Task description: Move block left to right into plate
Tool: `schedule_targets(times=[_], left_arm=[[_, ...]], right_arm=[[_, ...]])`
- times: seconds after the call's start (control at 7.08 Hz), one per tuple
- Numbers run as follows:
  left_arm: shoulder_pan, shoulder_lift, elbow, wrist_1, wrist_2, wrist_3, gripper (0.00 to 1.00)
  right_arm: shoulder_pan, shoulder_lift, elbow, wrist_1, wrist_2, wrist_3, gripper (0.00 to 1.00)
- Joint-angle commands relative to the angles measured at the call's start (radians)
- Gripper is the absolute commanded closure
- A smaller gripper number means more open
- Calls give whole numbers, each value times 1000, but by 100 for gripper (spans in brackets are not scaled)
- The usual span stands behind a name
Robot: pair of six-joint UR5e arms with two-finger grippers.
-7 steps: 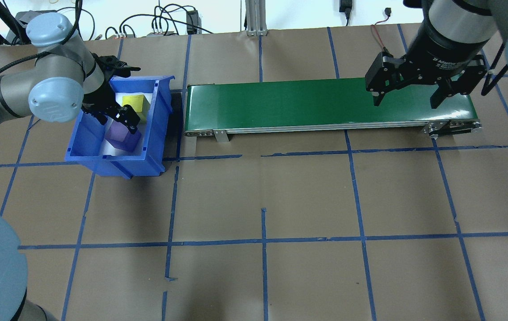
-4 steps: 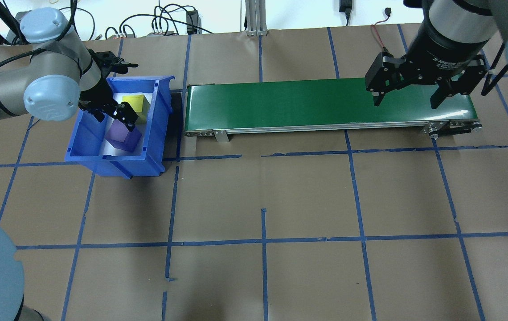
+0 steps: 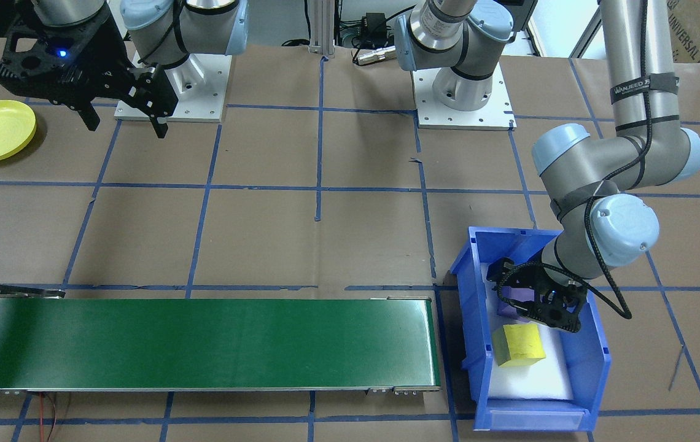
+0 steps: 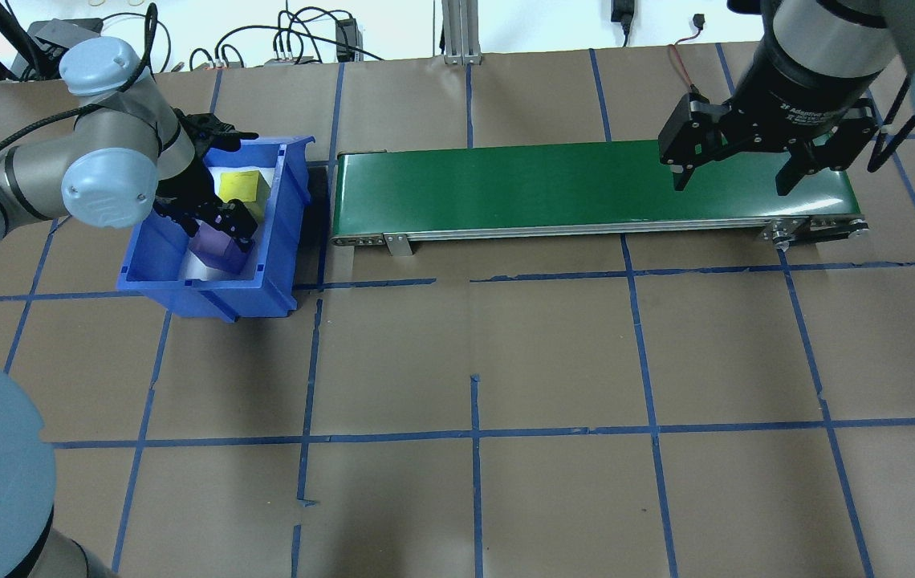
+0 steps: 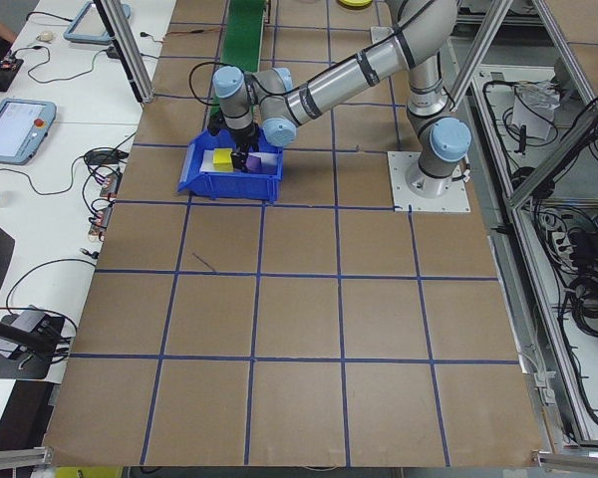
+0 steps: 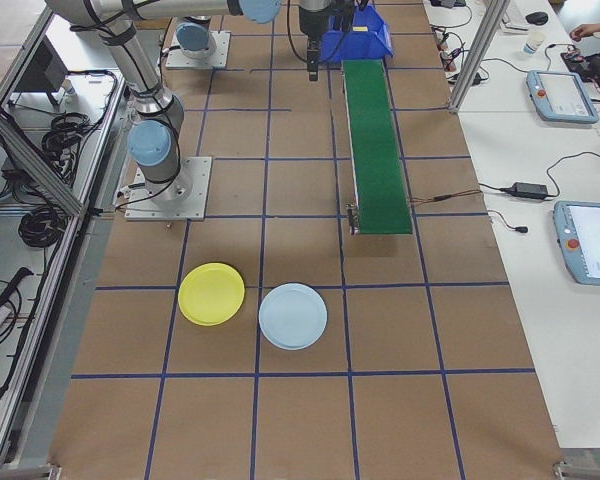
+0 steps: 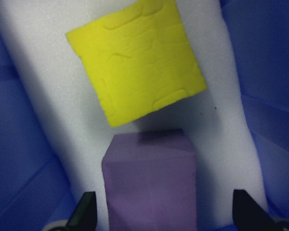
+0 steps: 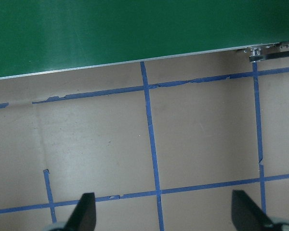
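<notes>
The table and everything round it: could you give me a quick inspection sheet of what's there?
Surface: brown table gridded with blue tape.
Job's things: purple block and yellow block lie in the blue bin; yellow plate sits far from the bin, past the green conveyor.
Clutter: a pale blue plate beside the yellow one.
Grippers: left gripper open, straddling the purple block; right gripper open above bare table beside the conveyor.
Cables: wires along the table's far edge.
Surroundings: side desks with tablets.
</notes>
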Motion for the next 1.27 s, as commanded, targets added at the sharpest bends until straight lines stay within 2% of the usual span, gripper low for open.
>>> schedule_targets(times=[0.0, 0.14, 0.28, 0.71, 0.85, 1.13], left_arm=[[1, -13, -34, 15, -3, -4, 38], [1, -4, -42, 45, 5, -4, 60], [2, 25, -16, 47, 7, 2, 64], [5, 254, 8, -51, 5, -4, 64], [-15, 299, 22, -57, -13, -10, 64], [-19, 286, 61, -25, -204, -99, 64]], right_arm=[[-1, 0, 0, 0, -1, 0, 0], [1, 0, 0, 0, 1, 0, 0], [-1, 0, 0, 0, 1, 1, 0], [-1, 0, 0, 0, -1, 0, 0], [1, 0, 0, 0, 1, 0, 0], [-1, 0, 0, 0, -1, 0, 0]])
